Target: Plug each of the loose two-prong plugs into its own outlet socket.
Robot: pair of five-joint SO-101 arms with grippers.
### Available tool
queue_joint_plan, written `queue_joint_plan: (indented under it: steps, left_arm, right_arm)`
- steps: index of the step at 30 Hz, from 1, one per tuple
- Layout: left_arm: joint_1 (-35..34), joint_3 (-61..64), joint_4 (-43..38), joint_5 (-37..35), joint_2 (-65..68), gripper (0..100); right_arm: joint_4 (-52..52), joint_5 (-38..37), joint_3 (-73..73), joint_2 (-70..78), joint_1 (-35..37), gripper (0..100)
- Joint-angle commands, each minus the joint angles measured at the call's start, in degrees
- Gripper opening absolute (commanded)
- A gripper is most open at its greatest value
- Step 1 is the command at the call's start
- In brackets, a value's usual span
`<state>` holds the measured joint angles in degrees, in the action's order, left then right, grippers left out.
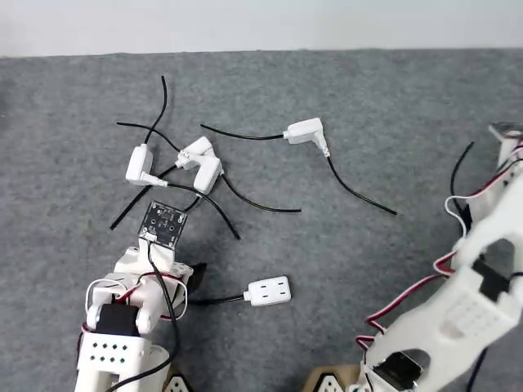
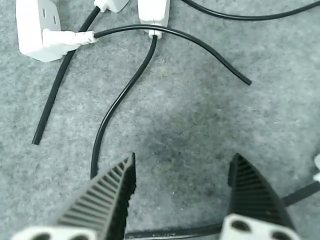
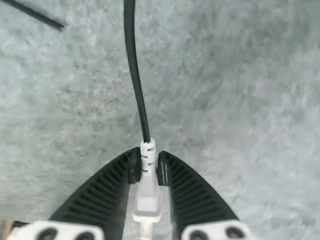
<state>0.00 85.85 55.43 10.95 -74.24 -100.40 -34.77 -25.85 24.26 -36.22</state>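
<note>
My left gripper (image 2: 181, 192) is open just above the grey mat, nothing between its fingers (image 2: 107, 200). Ahead of it lie a white socket block (image 2: 34, 27) with a plug (image 2: 62, 38) at its side, and another white plug (image 2: 152, 10) trailing a black cord (image 2: 117, 107). From above, these white pieces (image 1: 140, 166) (image 1: 208, 173) cluster beyond the left arm (image 1: 135, 306). A plug (image 1: 304, 131) in a socket lies at centre back. A white outlet socket (image 1: 270, 291) lies at the front. My right gripper (image 3: 147, 167) is shut on a white plug (image 3: 146, 200) whose cord (image 3: 134, 80) runs away from it.
Black cords (image 1: 245, 202) cross the mat around the cluster. A cut cord end (image 3: 56, 24) lies ahead of the right gripper. The right arm (image 1: 470, 302) stands at the mat's right edge. The mat's far edge meets a white wall (image 1: 261, 24).
</note>
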Motion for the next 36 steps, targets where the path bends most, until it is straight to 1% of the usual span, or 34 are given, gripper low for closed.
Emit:
queue_joint_plan:
  steps: [1, 5, 9, 11, 14, 19, 23, 28, 31, 36]
  left_arm:
    - [0.5, -0.4, -1.4, -0.4, -0.6, 28]
    - [0.5, -0.4, -1.4, -0.4, -0.7, 28]
    - [0.5, 0.0, -1.3, -0.4, -0.9, 28]
    - [0.5, 0.0, -1.1, -0.4, -0.9, 28]
    - [0.5, 0.0, -1.1, -0.4, -0.9, 28]
    - [0.5, 0.0, -1.1, -0.4, -0.9, 28]
    - [0.5, 0.0, -1.1, -0.4, -0.9, 28]
    - [0.5, 0.1, -1.2, -0.4, -0.9, 28]
    - [0.5, 0.1, -1.3, -0.4, -0.9, 28]
    - [0.5, 0.1, -1.3, -0.4, -0.9, 28]
  right_arm:
    - [-2.7, 3.1, 6.0, -11.5, -0.1, 0.9]
    - [-2.5, 4.4, 17.3, -24.1, 3.9, 0.9]
    - [-2.1, 7.8, 27.7, -36.3, 8.9, 1.0]
    - [0.6, 10.8, 33.1, -41.0, 10.2, 1.1]
    - [6.2, 13.7, 42.3, -46.1, 10.1, 0.9]
    - [18.4, 14.3, 59.4, -48.4, 10.0, 0.8]
    - [29.9, 19.0, 67.2, -48.4, 11.0, 0.8]
    - [42.0, 23.1, 72.9, -48.4, 17.5, 0.8]
    - [47.8, 27.6, 76.9, -48.4, 20.9, 0.9]
    - [54.7, 35.7, 82.0, -48.4, 30.3, 1.3]
